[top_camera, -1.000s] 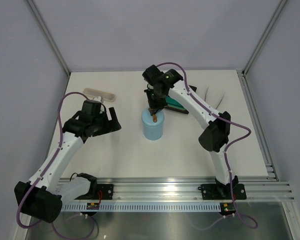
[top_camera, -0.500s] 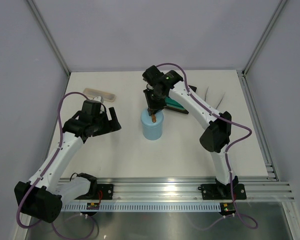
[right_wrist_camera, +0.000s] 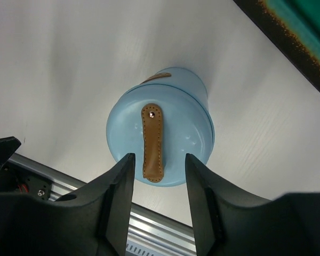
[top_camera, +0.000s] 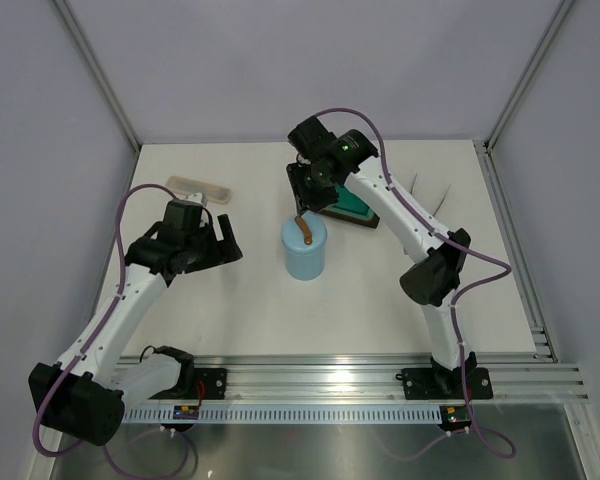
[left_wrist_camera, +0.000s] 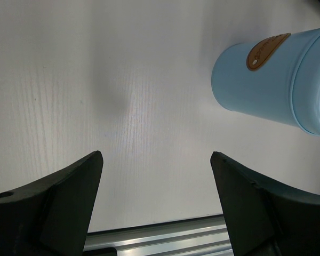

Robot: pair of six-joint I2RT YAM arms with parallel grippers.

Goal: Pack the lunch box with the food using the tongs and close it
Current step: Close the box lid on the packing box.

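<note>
White arms, black joints, seemingly purple cables

Lunch box shut
Light blue lunch box upright on the desk, lid on (brown strap up); tongs far right.

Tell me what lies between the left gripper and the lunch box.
Only bare tabletop lies between the left gripper and the lunch box. The left wrist view shows it, and the top view agrees.

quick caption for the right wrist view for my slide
Right gripper open above the lidded blue lunch box, teal plate corner at upper right.
</note>
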